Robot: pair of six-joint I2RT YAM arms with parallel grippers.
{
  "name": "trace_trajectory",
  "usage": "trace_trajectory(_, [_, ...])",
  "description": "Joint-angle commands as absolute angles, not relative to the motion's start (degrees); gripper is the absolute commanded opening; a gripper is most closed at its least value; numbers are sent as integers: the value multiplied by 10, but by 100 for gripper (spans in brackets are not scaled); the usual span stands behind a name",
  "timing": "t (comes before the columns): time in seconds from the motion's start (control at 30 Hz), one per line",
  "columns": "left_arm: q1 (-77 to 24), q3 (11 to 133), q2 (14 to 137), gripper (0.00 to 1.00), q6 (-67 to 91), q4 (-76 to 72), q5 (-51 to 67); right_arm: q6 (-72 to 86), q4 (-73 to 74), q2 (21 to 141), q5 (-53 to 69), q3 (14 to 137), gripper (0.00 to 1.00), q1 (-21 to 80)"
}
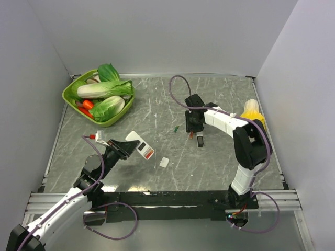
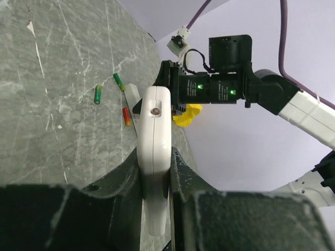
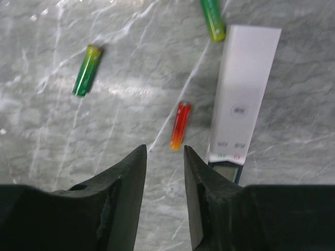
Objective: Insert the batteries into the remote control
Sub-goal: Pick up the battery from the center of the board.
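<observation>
My left gripper (image 1: 127, 148) is shut on the remote control (image 1: 140, 145), a white handset with a red end, and holds it above the table. In the left wrist view the remote (image 2: 155, 130) stands edge-on between the fingers (image 2: 118, 183). My right gripper (image 3: 165, 151) is open and empty, and hovers just short of one orange-red battery (image 3: 179, 125). That battery also shows in the left wrist view (image 2: 126, 116) and in the top view (image 1: 191, 135). I see no second orange-red battery.
Two green pieces (image 3: 86, 70) (image 3: 212, 20) lie near the battery. A narrow white-and-black bar (image 3: 241, 99) lies right beside it. A small white flat piece (image 1: 164, 162) lies in front of the remote. A green basket (image 1: 70, 89) of vegetables stands at the back left. A yellow object (image 1: 253, 112) is at the right wall.
</observation>
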State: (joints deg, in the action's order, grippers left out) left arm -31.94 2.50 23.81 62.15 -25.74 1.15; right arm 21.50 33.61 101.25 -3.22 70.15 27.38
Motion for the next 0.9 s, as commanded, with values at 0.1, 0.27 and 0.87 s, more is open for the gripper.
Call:
trace_trajectory(0.1, [-320,14,246,1,613,-284,13,207,354,1065,-33,754,40,256])
trace_trajectory(0.27, [-320,12,254,1,618,-294,15,206,352,1087,-33,760,36,250])
trace_trajectory(0.87, [-320,19,276,1,621,-308,23,196,343,1128,-20,765,21,239])
